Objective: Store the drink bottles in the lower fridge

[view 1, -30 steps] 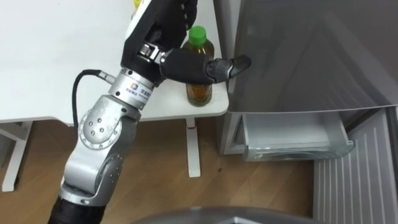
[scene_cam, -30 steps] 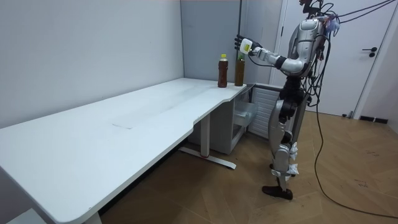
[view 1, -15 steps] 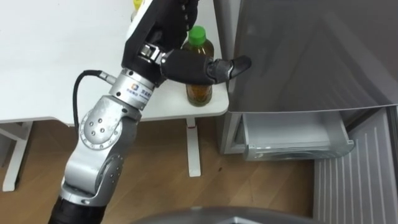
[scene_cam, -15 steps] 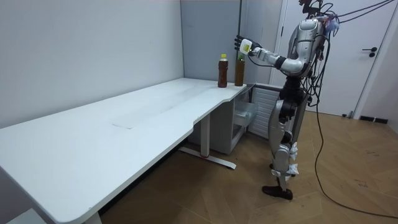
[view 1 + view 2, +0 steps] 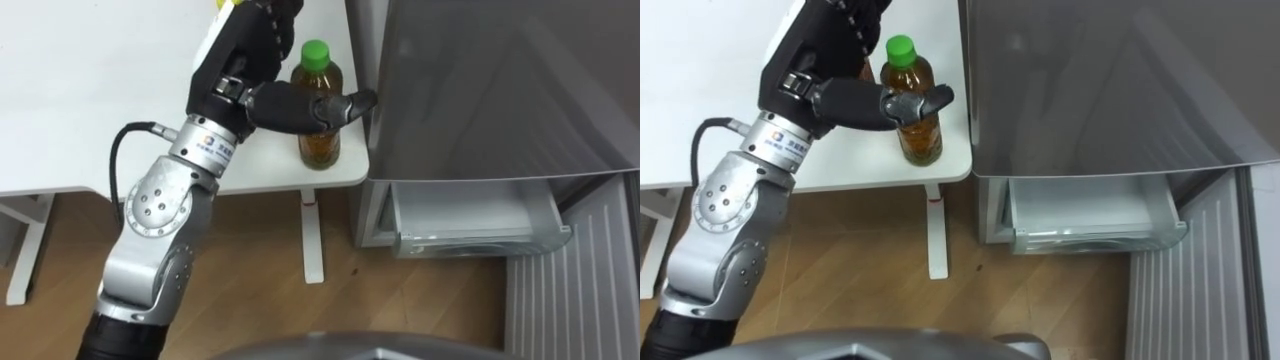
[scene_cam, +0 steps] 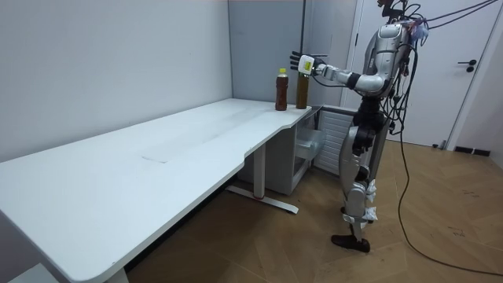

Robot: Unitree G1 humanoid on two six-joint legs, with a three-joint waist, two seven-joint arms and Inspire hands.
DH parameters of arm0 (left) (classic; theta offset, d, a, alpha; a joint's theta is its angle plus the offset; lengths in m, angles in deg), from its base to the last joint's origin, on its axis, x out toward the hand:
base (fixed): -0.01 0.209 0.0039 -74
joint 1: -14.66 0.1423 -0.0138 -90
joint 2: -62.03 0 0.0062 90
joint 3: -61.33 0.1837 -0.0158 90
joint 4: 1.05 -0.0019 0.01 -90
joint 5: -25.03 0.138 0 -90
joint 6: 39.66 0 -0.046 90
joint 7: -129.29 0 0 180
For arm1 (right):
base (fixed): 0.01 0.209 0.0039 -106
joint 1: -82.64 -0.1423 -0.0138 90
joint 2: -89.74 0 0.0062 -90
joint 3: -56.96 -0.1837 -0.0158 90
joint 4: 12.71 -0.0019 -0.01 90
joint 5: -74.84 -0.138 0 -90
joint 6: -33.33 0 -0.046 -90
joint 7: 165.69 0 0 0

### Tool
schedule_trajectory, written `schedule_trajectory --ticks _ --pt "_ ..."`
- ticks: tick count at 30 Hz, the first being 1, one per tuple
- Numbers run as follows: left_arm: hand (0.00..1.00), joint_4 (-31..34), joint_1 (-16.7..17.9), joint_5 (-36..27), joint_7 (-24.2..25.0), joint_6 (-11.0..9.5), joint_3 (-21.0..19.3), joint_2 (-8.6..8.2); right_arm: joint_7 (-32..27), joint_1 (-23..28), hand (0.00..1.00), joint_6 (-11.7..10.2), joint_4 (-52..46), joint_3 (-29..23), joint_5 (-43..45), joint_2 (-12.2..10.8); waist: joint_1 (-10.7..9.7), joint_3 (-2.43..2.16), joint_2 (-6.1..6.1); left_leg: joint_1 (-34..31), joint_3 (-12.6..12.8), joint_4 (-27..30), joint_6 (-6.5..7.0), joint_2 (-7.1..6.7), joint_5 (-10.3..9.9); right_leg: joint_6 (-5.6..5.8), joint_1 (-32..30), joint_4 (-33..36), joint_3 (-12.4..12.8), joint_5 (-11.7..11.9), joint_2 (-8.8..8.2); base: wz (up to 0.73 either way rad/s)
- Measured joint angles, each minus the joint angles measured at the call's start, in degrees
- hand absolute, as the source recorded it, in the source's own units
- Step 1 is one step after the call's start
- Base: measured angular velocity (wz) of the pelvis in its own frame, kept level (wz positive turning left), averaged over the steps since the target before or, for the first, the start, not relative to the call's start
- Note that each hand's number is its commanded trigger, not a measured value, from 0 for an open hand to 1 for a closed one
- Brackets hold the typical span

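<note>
The green-capped tea bottle (image 5: 320, 148) is seen upright on the corner of the white desk (image 5: 80, 100), just beside the grey fridge (image 5: 500, 90), and a second bottle with a yellow cap (image 6: 280, 89) is placed next to it on the side away from the fridge. The robot's left hand (image 5: 240, 60) is held at the neck of the green-capped bottle with the fingers straight and nothing grasped, the thumb being stretched across the bottle toward the fridge. Below the fridge door, the lower drawer (image 5: 470, 215) is found pulled out
</note>
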Motion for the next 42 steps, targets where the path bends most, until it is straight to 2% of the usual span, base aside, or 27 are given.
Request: schedule_trajectory --ticks 21,29,32,42 --pt "0.0 -0.7 0.0 0.0 -0.2 0.0 0.2 -0.01 -1.6 -0.5 0.0 0.0 0.1 -0.1 -0.2 0.0 -0.2 0.03 -0.06 0.0 0.0 -0.1 0.0 0.0 0.0 0.0 0.0 0.0 0.1 0.0 0.0 0.0" --pt "0.0 -7.3 0.2 0.1 0.1 0.3 0.7 0.01 -1.7 -0.5 0.0 0.1 0.0 -0.1 -0.2 0.0 -0.4 0.07 -0.15 0.1 0.0 0.0 0.0 0.0 0.0 0.0 0.0 0.0 0.0 0.0 0.0 0.0" --pt "0.0 -7.5 0.6 0.1 0.3 0.4 0.7 0.01 -1.4 -0.4 0.0 0.2 0.0 -0.1 -0.2 0.0 -0.4 0.15 -0.36 0.0 0.0 0.0 0.0 0.0 0.0 0.0 0.0 0.0 0.0 0.0 0.0 0.0" --pt "0.0 -7.5 1.1 0.1 0.6 0.4 0.7 0.0 -1.1 -0.4 0.0 0.3 0.0 -0.3 -0.2 0.0 -0.4 -0.02 -0.58 0.0 0.0 0.0 0.0 0.0 0.0 -0.01 0.0 0.1 0.0 0.0 0.0 0.0"
